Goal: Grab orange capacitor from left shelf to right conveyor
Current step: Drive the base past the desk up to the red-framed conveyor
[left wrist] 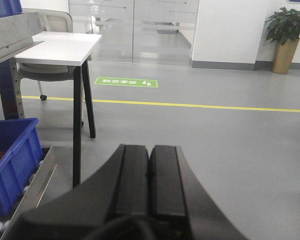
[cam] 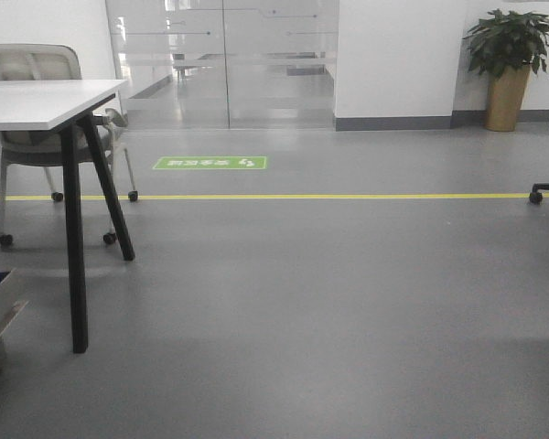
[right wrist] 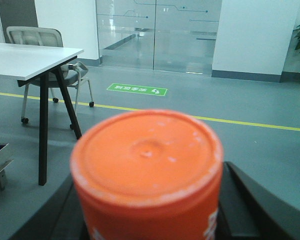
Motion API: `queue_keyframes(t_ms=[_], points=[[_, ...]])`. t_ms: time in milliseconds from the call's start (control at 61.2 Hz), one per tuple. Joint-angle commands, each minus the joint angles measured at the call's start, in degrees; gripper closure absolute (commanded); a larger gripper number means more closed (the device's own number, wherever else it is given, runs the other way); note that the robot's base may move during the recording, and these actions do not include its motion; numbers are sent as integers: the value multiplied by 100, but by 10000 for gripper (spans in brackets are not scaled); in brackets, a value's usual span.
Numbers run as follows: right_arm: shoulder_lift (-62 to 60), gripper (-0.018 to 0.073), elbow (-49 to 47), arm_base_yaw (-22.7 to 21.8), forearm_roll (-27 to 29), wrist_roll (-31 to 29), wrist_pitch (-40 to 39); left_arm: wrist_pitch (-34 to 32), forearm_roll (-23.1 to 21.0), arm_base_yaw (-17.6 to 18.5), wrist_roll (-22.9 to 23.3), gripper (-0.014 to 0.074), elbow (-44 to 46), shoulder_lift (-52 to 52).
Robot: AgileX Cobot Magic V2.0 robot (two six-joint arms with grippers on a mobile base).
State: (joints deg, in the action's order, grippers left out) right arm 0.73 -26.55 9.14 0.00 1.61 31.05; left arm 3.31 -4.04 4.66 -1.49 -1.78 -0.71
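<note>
Plainly, the right pincer [right wrist: 149, 220] clamps the orange capacitor [right wrist: 146, 150]; left pincer [left wrist: 150, 150] pressed together.

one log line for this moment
left hand: shut, empty | right hand: shut on small orange cylindrical capacitor

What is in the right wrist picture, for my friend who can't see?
The round orange capacitor fills the front, blurry and close, between the dark fingers of the right gripper. Behind it are a grey floor with a yellow line and green sign, a white table, a chair and glass doors.
</note>
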Motion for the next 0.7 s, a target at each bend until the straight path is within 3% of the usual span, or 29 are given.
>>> queue_keyframes(t_ms=[0, 686], points=[[99, 433, -158, -31, -30, -30, -515, -501, -20, -3, 9, 723, 25, -50], [99, 433, -158, -31, -30, -30, -521, -501, -20, -3, 9, 723, 25, -50]])
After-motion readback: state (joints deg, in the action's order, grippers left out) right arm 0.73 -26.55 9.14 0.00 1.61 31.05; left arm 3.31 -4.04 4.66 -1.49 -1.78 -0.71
